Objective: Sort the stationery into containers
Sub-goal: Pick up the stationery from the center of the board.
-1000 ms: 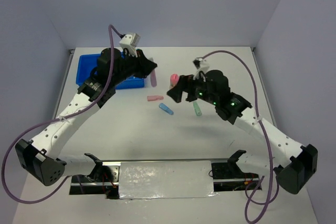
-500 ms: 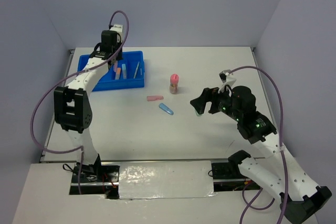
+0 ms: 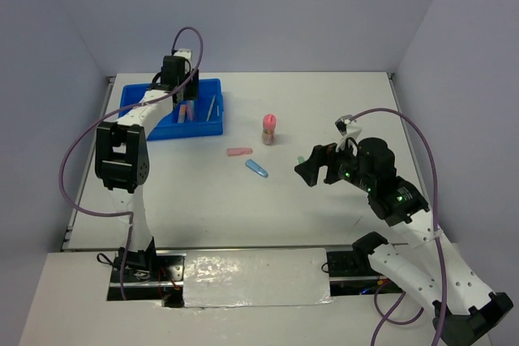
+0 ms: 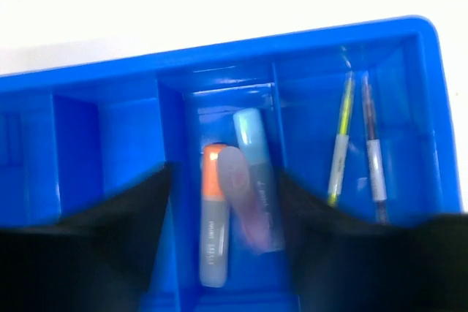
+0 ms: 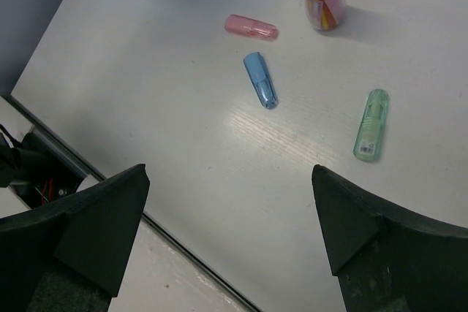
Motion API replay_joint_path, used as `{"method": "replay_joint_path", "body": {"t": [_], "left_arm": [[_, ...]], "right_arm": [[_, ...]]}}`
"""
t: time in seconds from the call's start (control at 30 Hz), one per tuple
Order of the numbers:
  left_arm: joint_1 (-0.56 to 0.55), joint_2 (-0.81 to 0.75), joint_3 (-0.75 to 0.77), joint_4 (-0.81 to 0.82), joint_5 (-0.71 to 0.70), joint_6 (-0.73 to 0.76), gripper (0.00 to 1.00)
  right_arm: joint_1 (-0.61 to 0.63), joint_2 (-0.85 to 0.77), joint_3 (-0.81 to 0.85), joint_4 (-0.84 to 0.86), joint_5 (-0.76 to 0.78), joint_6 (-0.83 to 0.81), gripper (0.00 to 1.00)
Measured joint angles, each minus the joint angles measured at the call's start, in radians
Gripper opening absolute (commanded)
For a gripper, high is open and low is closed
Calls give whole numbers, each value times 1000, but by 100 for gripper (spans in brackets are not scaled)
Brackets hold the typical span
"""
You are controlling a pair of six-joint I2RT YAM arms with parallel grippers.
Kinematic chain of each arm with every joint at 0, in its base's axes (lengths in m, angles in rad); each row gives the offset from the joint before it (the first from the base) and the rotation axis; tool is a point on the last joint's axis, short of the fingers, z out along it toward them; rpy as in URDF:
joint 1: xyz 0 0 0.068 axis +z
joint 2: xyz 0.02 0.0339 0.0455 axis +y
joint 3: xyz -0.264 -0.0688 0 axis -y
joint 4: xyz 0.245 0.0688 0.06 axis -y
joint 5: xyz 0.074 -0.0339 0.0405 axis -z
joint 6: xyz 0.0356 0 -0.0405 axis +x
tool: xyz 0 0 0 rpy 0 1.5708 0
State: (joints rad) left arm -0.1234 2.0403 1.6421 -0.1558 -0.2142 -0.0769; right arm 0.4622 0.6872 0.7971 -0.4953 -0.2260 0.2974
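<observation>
The blue tray (image 3: 207, 125) sits at the far left of the table. My left gripper (image 3: 181, 96) hangs over it, open (image 4: 225, 184). Between its jaws a blurred purple stick (image 4: 245, 195) lies loose in the middle compartment, on an orange marker (image 4: 213, 231) and a blue marker (image 4: 251, 140). A yellow pen (image 4: 341, 144) and a dark pen (image 4: 371, 155) lie one compartment to the right. On the table are a pink stick (image 3: 239, 152), a blue stick (image 3: 257, 168), a green stick (image 5: 371, 123) and a pink-capped cylinder (image 3: 269, 128). My right gripper (image 3: 310, 166) hovers open and empty (image 5: 228, 180).
The table's near edge and a dark gap (image 5: 44, 173) run under the right gripper's left finger. Grey walls enclose the table on three sides. A purple cable (image 3: 77, 160) loops beside the left arm.
The left gripper carried the purple stick from the tray's right side to over the tray, then opened and let it go. The right gripper drew back from the cylinder toward the near right.
</observation>
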Motion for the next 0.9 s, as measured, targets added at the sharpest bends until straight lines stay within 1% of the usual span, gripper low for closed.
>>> {"method": "replay_joint_path", "body": {"t": [0.03, 0.17, 0.27, 0.33, 0.4, 0.47, 0.53, 0.6, 0.67, 0.73, 0.77, 0.9], "left_arm": [[0, 0, 0, 0, -5, -10, 99], [2, -1, 2, -10, -34, -59, 99], [1, -13, 31, -83, -51, -111, 99], [-6, -58, 35, -135, -50, -148, 99], [-27, -146, 24, -184, -48, -180, 99], [-81, -262, -14, -193, -47, -193, 99], [-176, -404, -83, -179, -18, -189, 99], [-275, -524, -163, -144, 54, -188, 99], [-350, -586, -228, -124, 121, -188, 99], [-381, -584, -265, -119, 158, -190, 99], [-387, -558, -275, -125, 161, -198, 99], [-392, -391, -266, -204, 128, -343, 99]], "right_arm": [[0, 0, 0, 0, 0, 0, 100], [0, 1, 0, 0, 0, 0, 100], [0, -2, 0, -3, 0, 0, 100], [0, -6, 0, -6, 0, 0, 100], [0, -15, 0, -6, 0, 0, 100], [0, -23, 0, -6, -6, 0, 100], [0, -30, 0, -6, -18, 0, 100], [0, -40, -3, -4, -39, 1, 100], [0, -51, -14, 4, -65, 5, 100], [0, -61, -24, 5, -89, 10, 100], [0, -65, -28, 6, -100, 15, 100], [0, -94, -51, 17, -134, 33, 100]]}}
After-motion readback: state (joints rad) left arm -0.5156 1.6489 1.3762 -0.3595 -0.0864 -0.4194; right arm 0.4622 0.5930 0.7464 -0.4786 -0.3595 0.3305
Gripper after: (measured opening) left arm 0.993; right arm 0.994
